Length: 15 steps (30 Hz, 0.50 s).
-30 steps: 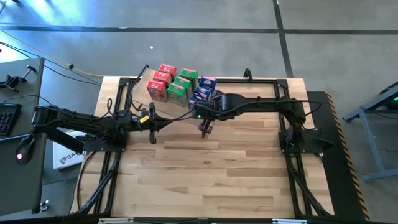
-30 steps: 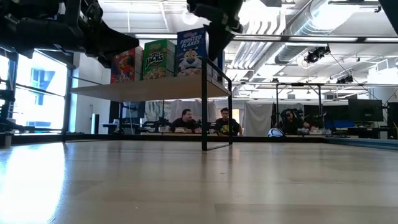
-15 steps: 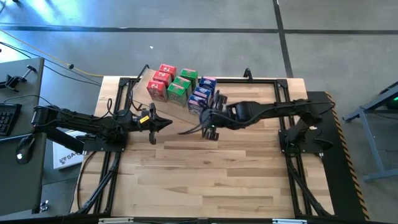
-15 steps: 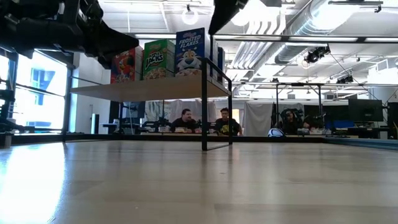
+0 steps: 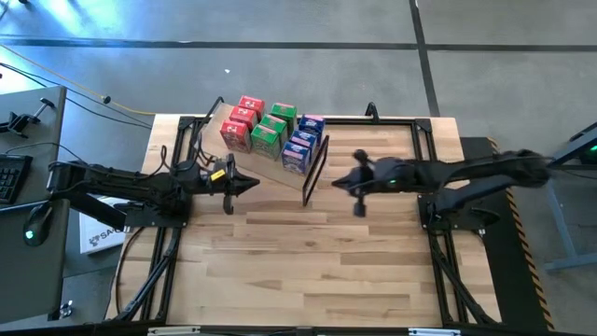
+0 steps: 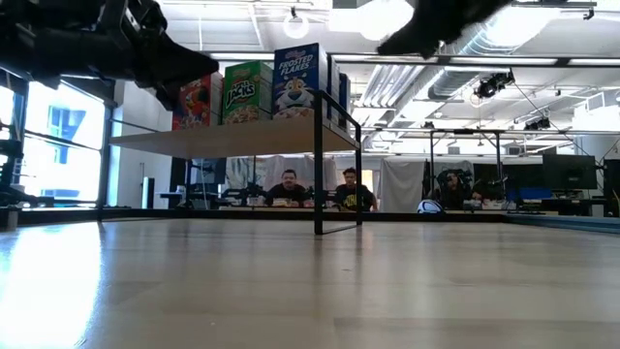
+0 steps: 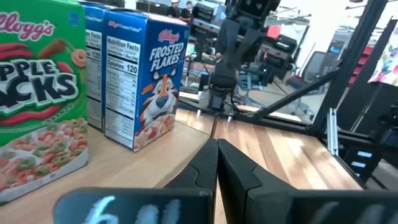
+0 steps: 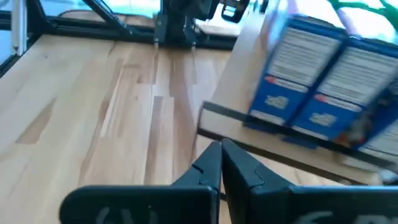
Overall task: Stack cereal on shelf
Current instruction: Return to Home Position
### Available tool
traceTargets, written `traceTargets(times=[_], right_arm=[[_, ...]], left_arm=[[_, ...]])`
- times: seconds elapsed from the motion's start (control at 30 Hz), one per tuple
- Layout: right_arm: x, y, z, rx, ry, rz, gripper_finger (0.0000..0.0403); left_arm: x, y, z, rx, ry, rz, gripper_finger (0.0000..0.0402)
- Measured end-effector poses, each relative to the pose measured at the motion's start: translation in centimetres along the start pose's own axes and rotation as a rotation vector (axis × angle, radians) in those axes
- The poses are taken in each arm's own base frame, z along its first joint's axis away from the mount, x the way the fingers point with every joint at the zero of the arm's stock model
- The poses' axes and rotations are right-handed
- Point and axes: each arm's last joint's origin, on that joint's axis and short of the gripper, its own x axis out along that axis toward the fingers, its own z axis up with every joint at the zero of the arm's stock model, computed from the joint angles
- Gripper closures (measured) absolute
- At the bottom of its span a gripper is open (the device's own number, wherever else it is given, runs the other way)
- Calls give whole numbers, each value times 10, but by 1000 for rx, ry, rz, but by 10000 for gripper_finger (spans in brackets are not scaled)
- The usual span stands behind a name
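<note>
**Now: cereal in rows on the shelf, both end effectors empty**

The cereal boxes (image 5: 272,131) stand upright on the shelf (image 5: 272,171), a raised plywood board at the far side of the desk (image 5: 317,261). From above they form three rows by colour: red boxes (image 5: 241,119) on the left, green boxes (image 5: 273,126) in the middle, and blue boxes (image 5: 303,142) next to the shelf's black frame end. The low view shows one front of each colour side by side at the board's edge.

The left end effector (image 5: 250,184) hangs just beside the shelf's front edge. Its wrist view shows its fingers (image 7: 233,168) pressed together and holding nothing, with a green and a blue box close ahead.

The right end effector (image 5: 341,183) hovers over bare desk just past the frame end, apart from the shelf. Its fingers (image 8: 239,165) are also pressed together and empty, and they face the blue row.

Several people (image 6: 318,189) sit in the room behind the desk.
</note>
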Motion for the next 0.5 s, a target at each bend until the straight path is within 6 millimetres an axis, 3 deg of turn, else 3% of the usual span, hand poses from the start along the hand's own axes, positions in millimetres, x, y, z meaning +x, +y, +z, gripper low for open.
traceTargets(times=[0.23, 0.5], right_arm=[[-41, -15, -46, -53, -219, -11, 403], [-69, -20, -91, -6, -319, -59, 403]], left_arm=[[-1, 3, 2, 69, -15, 12, 401], [-8, 2, 5, 106, -11, 12, 401]])
